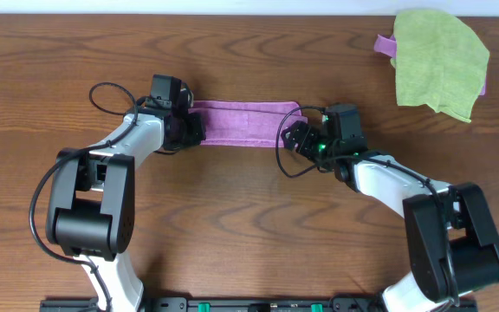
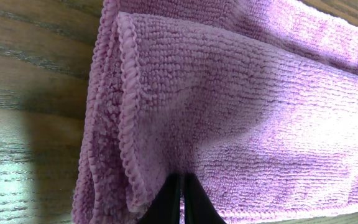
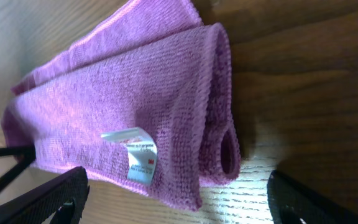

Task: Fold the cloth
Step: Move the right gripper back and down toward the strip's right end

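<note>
A purple cloth [image 1: 245,121] lies folded into a long narrow strip on the wooden table. My left gripper [image 1: 191,128] is at its left end, shut at the cloth's near edge [image 2: 166,112]; the closed fingertips [image 2: 183,200] rest on the folded layers. My right gripper [image 1: 294,139] is at the strip's right end, open, its two fingers [image 3: 179,202] spread wide on either side of the cloth's end [image 3: 166,106] without touching it. A white label [image 3: 138,155] shows on that end.
A green cloth [image 1: 440,61] lies on another purple cloth [image 1: 385,43] at the table's far right corner. Black cables loop beside both wrists.
</note>
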Robot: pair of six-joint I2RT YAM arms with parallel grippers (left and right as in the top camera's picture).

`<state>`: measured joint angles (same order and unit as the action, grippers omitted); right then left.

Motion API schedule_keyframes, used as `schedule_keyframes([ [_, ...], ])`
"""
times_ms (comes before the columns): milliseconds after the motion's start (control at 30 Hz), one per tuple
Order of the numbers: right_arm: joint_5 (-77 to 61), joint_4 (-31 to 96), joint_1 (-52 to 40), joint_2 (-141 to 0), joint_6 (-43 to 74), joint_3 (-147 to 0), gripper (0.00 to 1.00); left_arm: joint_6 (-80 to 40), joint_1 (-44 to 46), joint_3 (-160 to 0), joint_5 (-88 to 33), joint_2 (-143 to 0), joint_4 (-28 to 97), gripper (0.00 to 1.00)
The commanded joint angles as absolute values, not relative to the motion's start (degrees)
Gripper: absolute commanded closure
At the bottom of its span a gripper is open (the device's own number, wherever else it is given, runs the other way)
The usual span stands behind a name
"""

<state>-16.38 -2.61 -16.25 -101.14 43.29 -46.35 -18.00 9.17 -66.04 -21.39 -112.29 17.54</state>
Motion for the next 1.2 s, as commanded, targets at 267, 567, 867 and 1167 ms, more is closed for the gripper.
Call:
schedule_keyframes([
  [267, -16.93, -4.19, -16.47, -102.69, 42.06, -38.13, 0.11, -18.0, 9.56, -66.39, -20.58, -114.13, 18.39, 0.94],
  [567, -11.44, 1.5, -16.51, -78.54, 36.45, -31.09, 0.01, -18.04, 9.56, -66.39, -20.58, -114.13, 19.33, 0.94],
  [867, -10.55, -14.41, -16.43, -63.0, 35.92, -12.14, 0.01, -18.0, 9.58, -66.39, -20.43, -114.13, 19.42, 0.94],
  [1167, -9.93, -35.05, -15.05, -74.87, 34.46, -6.13, 0.01, -17.98, 9.85, -66.39, -18.41, -114.13, 18.24, 0.94],
])
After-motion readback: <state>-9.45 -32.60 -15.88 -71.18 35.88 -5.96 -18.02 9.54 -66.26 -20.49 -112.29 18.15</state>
